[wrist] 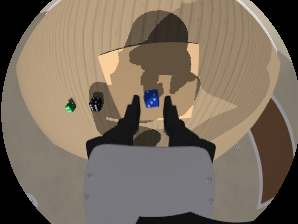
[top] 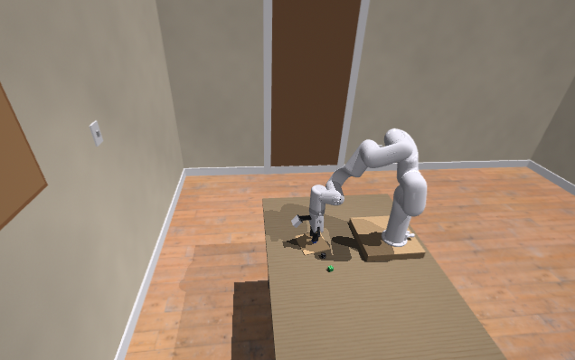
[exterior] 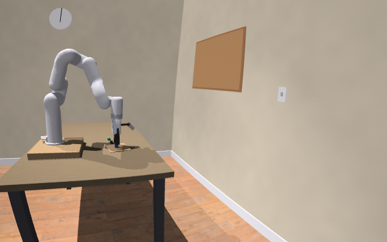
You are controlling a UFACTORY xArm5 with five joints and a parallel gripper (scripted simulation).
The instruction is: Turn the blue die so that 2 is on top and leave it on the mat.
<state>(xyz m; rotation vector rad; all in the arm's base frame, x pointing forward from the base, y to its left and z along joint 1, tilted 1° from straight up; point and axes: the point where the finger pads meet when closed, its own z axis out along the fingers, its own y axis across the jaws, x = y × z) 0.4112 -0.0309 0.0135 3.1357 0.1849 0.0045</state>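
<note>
The blue die (top: 315, 241) (exterior: 116, 146) (wrist: 151, 98) is on the tan mat (top: 321, 247) (exterior: 111, 149) (wrist: 116, 92). White pips show on its faces in the wrist view, but they are too small to read surely. My gripper (top: 315, 240) (exterior: 116, 145) (wrist: 151, 103) points down over the mat and is partly open. Its black fingers stand on either side of the blue die, with a gap on each side in the wrist view. In the top and exterior views the fingers partly hide the die.
The black die (top: 323, 255) (exterior: 111, 142) (wrist: 95, 104) lies on the table (top: 362, 312) (exterior: 91, 173) just off the mat. The green die (top: 330, 269) (exterior: 108, 138) (wrist: 70, 106) lies beyond it, farther from the mat. The arm's base stands on a wooden board (top: 372, 252) (exterior: 55, 149).
</note>
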